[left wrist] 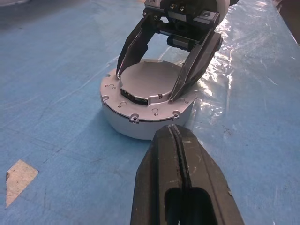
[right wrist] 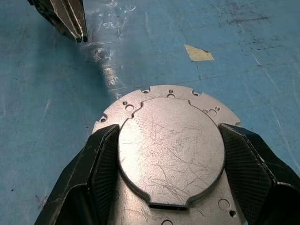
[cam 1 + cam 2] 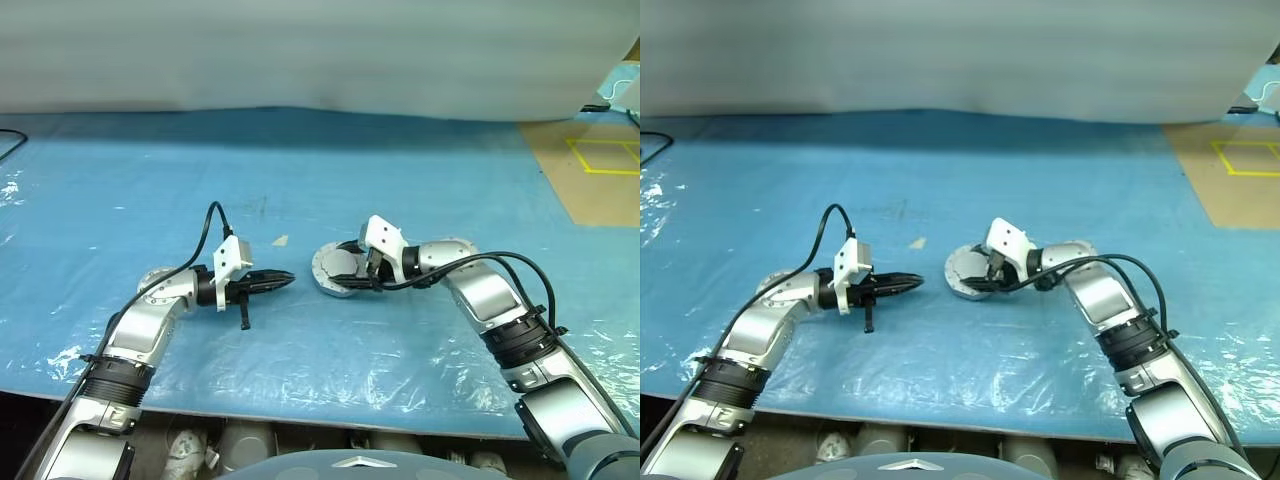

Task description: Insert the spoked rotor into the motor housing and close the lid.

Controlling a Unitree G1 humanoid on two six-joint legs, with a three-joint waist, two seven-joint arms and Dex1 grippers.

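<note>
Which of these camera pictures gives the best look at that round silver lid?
The right wrist view: the lid is seen close and from above, between the right hand fingers, scratches and rim notches plain. The left wrist view shows it from the side, atop the motor housing. The two head views show it small and partly hidden behind that hand.

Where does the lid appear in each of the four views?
Left eye: lid at centre, under the right tool.
Right eye: lid just left of centre.
Left wrist: lid upper centre, between the tool's fingers.
Right wrist: lid at centre.
Shared landmark: tan tape scrap.
</note>
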